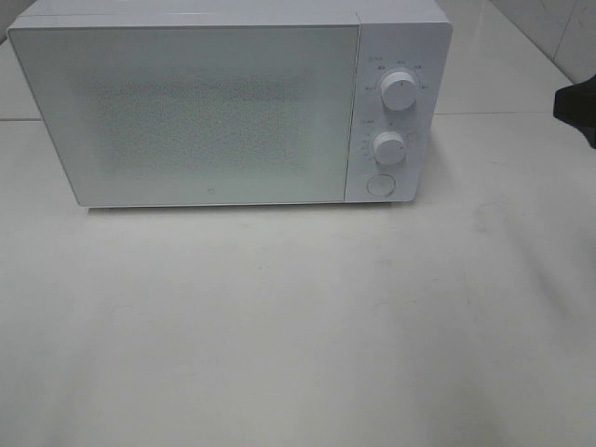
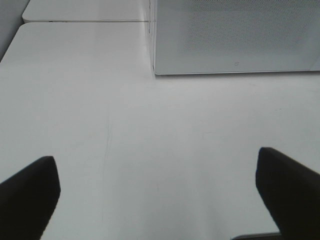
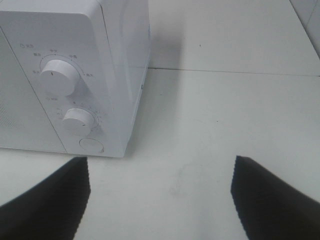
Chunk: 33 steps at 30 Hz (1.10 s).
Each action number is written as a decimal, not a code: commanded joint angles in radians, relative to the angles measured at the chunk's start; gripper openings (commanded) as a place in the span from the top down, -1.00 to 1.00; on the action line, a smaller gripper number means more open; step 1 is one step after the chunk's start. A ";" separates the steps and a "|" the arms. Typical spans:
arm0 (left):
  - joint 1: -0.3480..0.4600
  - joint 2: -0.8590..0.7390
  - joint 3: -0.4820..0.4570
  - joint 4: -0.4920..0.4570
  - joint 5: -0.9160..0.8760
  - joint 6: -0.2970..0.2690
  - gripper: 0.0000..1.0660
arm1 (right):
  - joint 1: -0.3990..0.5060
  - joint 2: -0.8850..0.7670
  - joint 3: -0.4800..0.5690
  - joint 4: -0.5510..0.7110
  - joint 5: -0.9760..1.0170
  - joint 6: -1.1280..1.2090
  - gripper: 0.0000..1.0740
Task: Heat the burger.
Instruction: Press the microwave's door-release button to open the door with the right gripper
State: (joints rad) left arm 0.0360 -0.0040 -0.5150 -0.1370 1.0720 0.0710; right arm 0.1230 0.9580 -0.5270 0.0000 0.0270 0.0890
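Observation:
The burger is out of view in every frame. A white microwave (image 1: 214, 107) stands at the back of the table with its door shut; two round knobs (image 1: 398, 90) and a round button (image 1: 379, 184) sit on its right panel. My left gripper (image 2: 157, 197) hangs open over bare table in front of the microwave's left corner (image 2: 155, 70), nothing between its fingers. My right gripper (image 3: 160, 195) is open too, to the right of the microwave's control panel (image 3: 65, 100), holding nothing. Only a dark bit of the right arm (image 1: 577, 107) shows at the exterior view's right edge.
The white table (image 1: 298, 326) stretches in front of the microwave. A seam between tabletops (image 3: 225, 72) runs behind the microwave's right side, and another table edge (image 2: 85, 21) lies to its left.

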 commanded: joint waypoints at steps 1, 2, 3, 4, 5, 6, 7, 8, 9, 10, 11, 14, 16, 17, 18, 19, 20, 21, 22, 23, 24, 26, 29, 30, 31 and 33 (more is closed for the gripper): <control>0.002 -0.017 -0.001 -0.006 0.002 -0.005 -0.87 | -0.003 0.049 0.053 -0.006 -0.154 0.004 -0.42; 0.002 -0.017 -0.001 -0.006 0.002 -0.005 -0.87 | -0.003 0.049 0.053 -0.006 -0.154 0.004 -0.42; 0.002 -0.017 -0.001 -0.006 0.002 -0.005 -0.87 | -0.003 0.085 0.096 -0.006 -0.258 0.004 -0.42; 0.002 -0.017 -0.001 -0.006 0.002 -0.005 -0.87 | -0.003 0.085 0.096 -0.006 -0.258 0.004 -0.42; 0.002 -0.017 -0.001 -0.006 0.002 -0.005 -0.87 | -0.003 0.098 0.114 -0.006 -0.302 0.004 -0.42; 0.002 -0.017 -0.001 -0.006 0.002 -0.005 -0.87 | -0.003 0.129 0.156 0.000 -0.416 -0.002 -0.42; 0.002 -0.017 -0.001 -0.006 0.002 -0.005 -0.87 | -0.003 0.129 0.156 0.000 -0.416 -0.002 -0.42; 0.002 -0.017 -0.001 -0.006 0.002 -0.005 -0.87 | -0.003 0.148 0.175 0.000 -0.468 -0.010 -0.42; 0.002 -0.017 -0.001 -0.006 0.002 -0.005 -0.87 | -0.003 0.188 0.207 0.000 -0.559 -0.021 -0.42; 0.002 -0.017 -0.001 -0.006 0.002 -0.005 -0.87 | -0.003 0.188 0.207 0.000 -0.559 -0.021 -0.42; 0.002 -0.017 -0.001 -0.006 0.002 -0.005 -0.87 | -0.003 0.228 0.232 0.021 -0.637 -0.023 -0.42; 0.002 -0.017 -0.001 -0.006 0.002 -0.005 -0.87 | -0.003 0.298 0.265 0.056 -0.764 -0.030 -0.42; 0.002 -0.017 -0.001 -0.006 0.002 -0.005 -0.87 | -0.003 0.325 0.278 0.071 -0.814 -0.038 -0.42; 0.002 -0.017 -0.001 -0.006 0.002 -0.005 -0.87 | 0.008 0.378 0.302 0.092 -0.902 -0.059 -0.42; 0.002 -0.017 -0.001 -0.006 0.002 -0.005 -0.87 | 0.026 0.405 0.311 0.115 -0.945 -0.075 -0.42; 0.002 -0.017 -0.001 -0.006 0.002 -0.005 -0.87 | 0.026 0.405 0.311 0.115 -0.945 -0.075 -0.42; 0.002 -0.017 -0.001 -0.006 0.002 -0.005 -0.87 | 0.066 0.453 0.319 0.173 -1.009 -0.118 -0.42; 0.002 -0.017 -0.001 -0.006 0.002 -0.005 -0.87 | 0.092 0.481 0.322 0.199 -1.039 -0.135 -0.42; 0.002 -0.017 -0.001 -0.006 0.002 -0.005 -0.87 | 0.092 0.481 0.322 0.199 -1.039 -0.135 -0.42; 0.002 -0.017 -0.001 -0.006 0.002 -0.005 -0.87 | 0.149 0.531 0.322 0.274 -1.092 -0.171 -0.42; 0.002 -0.017 -0.001 -0.006 0.002 -0.005 -0.87 | 0.173 0.557 0.322 0.305 -1.115 -0.183 -0.42; 0.002 -0.017 -0.001 -0.006 0.002 -0.005 -0.87 | 0.227 0.601 0.322 0.373 -1.171 -0.199 -0.42; 0.002 -0.017 -0.001 -0.006 0.002 -0.005 -0.87 | 0.309 0.657 0.322 0.454 -1.246 -0.199 -0.42; 0.002 -0.017 -0.001 -0.006 0.002 -0.005 -0.87 | 0.367 0.686 0.321 0.513 -1.281 -0.199 -0.42; 0.002 -0.017 -0.001 -0.006 0.002 -0.005 -0.87 | 0.367 0.686 0.321 0.513 -1.281 -0.199 -0.42; 0.002 -0.017 -0.001 -0.006 0.002 -0.005 -0.87 | 0.395 0.695 0.317 0.536 -1.290 -0.199 -0.42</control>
State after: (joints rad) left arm 0.0360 -0.0040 -0.5150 -0.1370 1.0720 0.0710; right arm 0.5080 1.6540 -0.2080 0.5160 -1.1960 -0.0950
